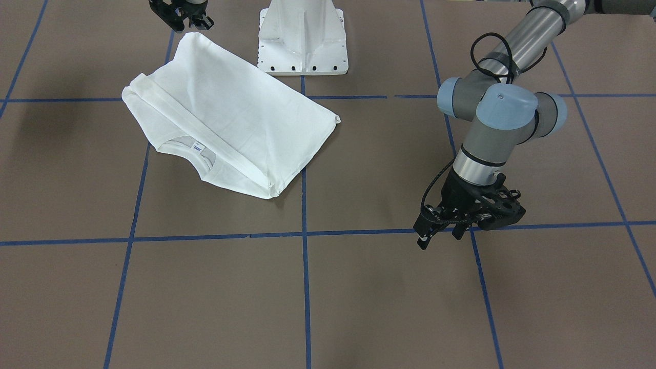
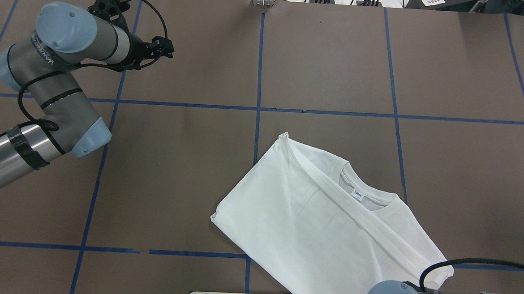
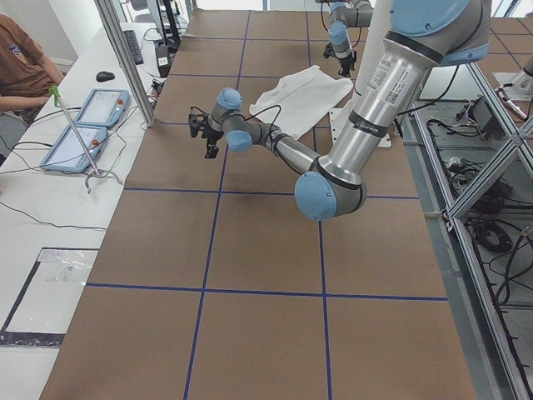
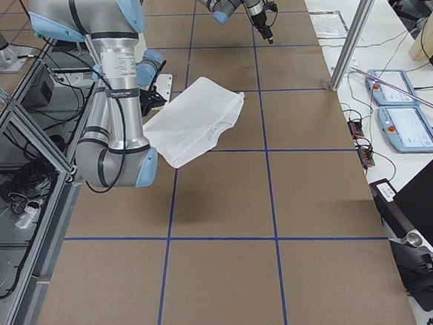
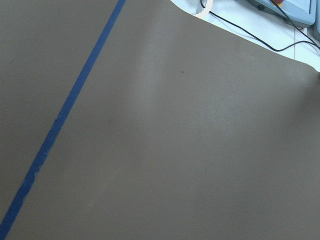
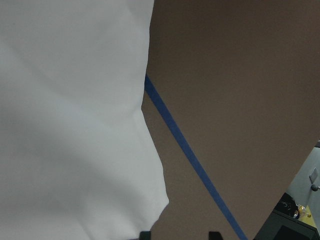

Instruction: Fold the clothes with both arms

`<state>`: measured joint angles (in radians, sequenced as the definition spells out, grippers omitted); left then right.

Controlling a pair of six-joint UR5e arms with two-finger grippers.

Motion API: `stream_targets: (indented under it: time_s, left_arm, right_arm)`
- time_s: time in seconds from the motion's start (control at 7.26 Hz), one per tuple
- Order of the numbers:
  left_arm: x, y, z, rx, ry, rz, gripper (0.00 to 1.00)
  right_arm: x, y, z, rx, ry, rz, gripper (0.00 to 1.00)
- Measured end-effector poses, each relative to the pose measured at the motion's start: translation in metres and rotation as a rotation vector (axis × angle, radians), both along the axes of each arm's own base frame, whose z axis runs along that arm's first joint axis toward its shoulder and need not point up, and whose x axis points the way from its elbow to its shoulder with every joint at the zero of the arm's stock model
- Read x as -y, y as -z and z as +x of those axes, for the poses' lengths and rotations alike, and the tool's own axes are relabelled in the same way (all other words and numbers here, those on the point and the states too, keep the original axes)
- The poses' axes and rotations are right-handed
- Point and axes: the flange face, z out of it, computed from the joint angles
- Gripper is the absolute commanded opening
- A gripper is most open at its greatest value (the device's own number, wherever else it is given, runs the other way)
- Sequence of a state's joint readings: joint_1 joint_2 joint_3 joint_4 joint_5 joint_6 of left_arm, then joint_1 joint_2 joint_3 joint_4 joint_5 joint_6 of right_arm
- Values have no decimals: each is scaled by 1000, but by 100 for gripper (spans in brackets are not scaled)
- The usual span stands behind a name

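Note:
The clothes, a white T-shirt (image 1: 225, 118), lie folded into a slanted rectangle on the brown table, collar and neck label (image 2: 358, 195) showing at one edge. My right gripper (image 1: 192, 21) hovers open just past the shirt's corner nearest the robot base. In the right wrist view its fingertips (image 6: 145, 235) stand apart beside the shirt's edge (image 6: 75, 125), holding nothing. My left gripper (image 1: 438, 238) hangs open over bare table far from the shirt, close to a blue tape line. The overhead view shows the left gripper (image 2: 161, 50) at the far left of the table.
The white pedestal base (image 1: 302, 41) stands beside the shirt on the robot's side. Blue tape lines (image 1: 306, 287) grid the table. Past the table's far edge are two control tablets (image 3: 83, 125), a metal post (image 3: 125, 58) and a seated person (image 3: 21, 58).

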<state>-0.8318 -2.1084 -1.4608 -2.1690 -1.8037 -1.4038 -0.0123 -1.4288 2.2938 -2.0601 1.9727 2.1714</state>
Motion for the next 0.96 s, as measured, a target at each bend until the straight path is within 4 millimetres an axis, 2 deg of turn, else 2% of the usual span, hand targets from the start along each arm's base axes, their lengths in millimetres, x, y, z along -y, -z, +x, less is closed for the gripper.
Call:
stream_targets:
  time_s: [0.14,0.28,0.41,0.55,0.69,0.83,0.96]
  left_arm:
    - [-1,4,0,-6,-4,4,99]
    - [-6,14,-1,-24,-22,9,99]
    - [-18,33,-2,-55,-62,10,99]
    - [-41,58,3,-82,-113,5,99]
    - [-77,86,18,-110,-160,-22,99]
    - [-120,110,37,-150,-195,-81,99]
    - [-162,122,61,-187,-226,-156,99]
  right_arm:
    - [11,6,0,15,-23,4,100]
    - [31,19,0,52,-56,13,100]
    - [60,35,3,99,-92,30,100]
    - [92,52,10,152,-123,57,100]
    - [129,67,22,206,-145,94,100]
    - [165,76,40,248,-156,135,100]
    - [197,80,60,285,-148,172,100]
